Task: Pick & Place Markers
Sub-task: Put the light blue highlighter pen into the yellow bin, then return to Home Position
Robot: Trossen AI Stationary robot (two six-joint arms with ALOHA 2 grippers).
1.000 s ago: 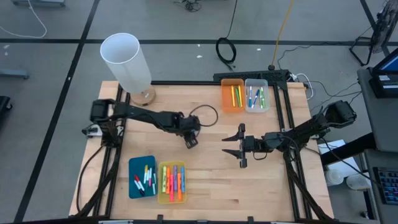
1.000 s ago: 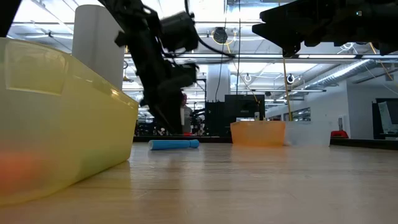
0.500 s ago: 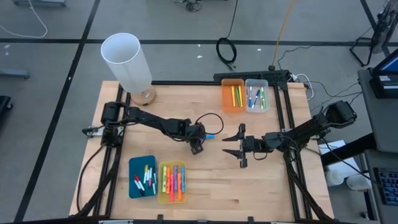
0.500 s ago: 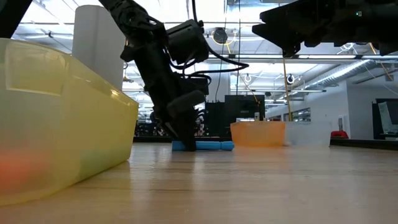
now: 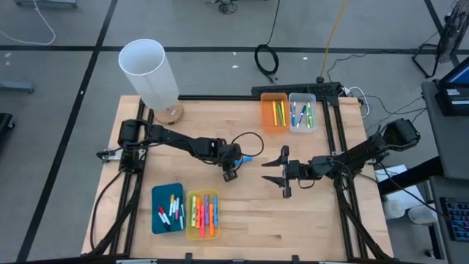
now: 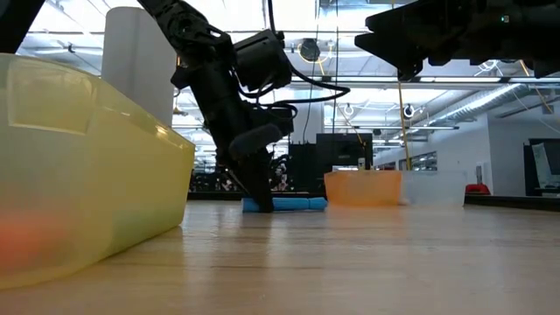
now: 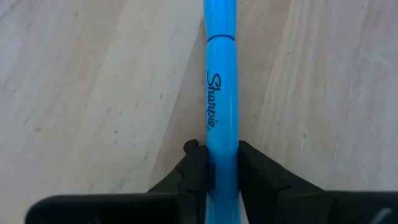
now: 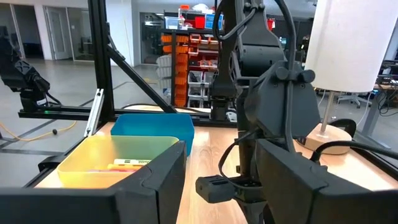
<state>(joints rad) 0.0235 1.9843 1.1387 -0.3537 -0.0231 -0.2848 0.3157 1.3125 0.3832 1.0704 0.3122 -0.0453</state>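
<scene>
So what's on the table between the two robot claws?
Only the blue highlighter marker clamped in the left claw, then bare wooden tabletop up to the open right claw, seen in the high view.

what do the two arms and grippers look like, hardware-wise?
Both arms are dark, slim and jointed, on black frame rails. The left gripper has two black angular fingers and a black cable looping above its wrist. The right gripper has matching dark, wedge-shaped fingers. No markings visible.

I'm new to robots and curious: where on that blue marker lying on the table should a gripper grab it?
Across the barrel, coming from above: the blue marker lies flat on the table, long sides free. The left gripper straddles it that way.
</scene>
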